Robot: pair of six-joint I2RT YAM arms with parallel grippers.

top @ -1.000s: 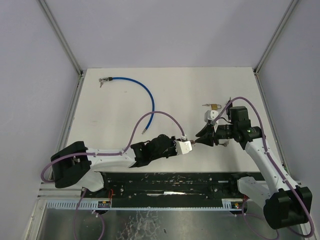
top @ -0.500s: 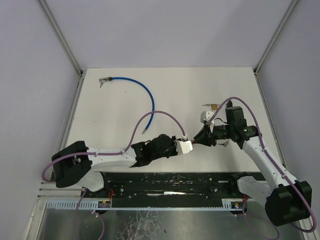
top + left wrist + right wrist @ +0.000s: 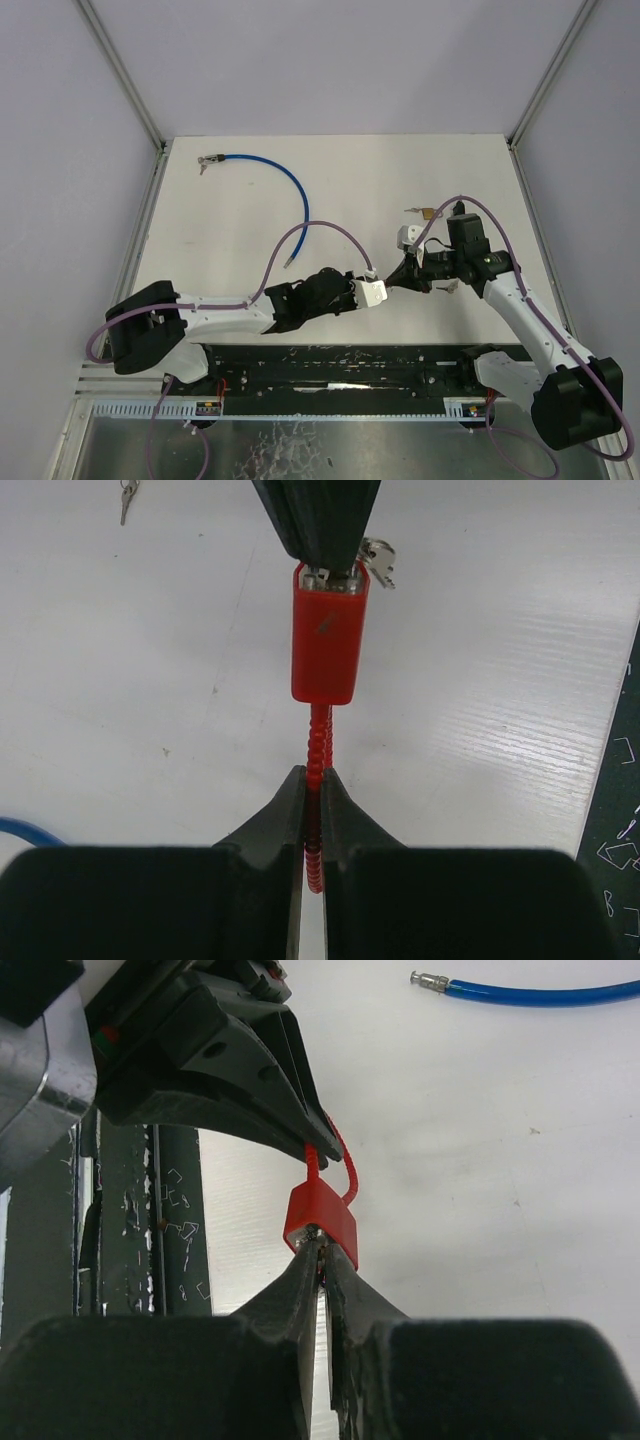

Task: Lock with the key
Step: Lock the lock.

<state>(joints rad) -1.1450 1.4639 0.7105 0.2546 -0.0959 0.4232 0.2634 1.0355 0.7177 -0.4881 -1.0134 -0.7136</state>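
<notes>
The left gripper (image 3: pixel 314 780) was clenched on the red ribbed cable (image 3: pixel 318 735), with the red lock body (image 3: pixel 328 645) held just beyond its tips. The right gripper (image 3: pixel 320 1252) was pinched on the key (image 3: pixel 332 578) seated at the body's far end. Judged step: key gripped, not yet turned. The next move calls for a wrist roll about the key's axis while the left gripper braces the cable.

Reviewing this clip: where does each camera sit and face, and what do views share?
Top external: above, behind the bases, looking down on the table; left arm and right arm show.
Left wrist: looks along left pincer, shut on red cable; right pincer opposite.
Right wrist: looks along right pincer pinching the key; left pincer beyond.
Shared: both wrist views show the red lock.
</notes>
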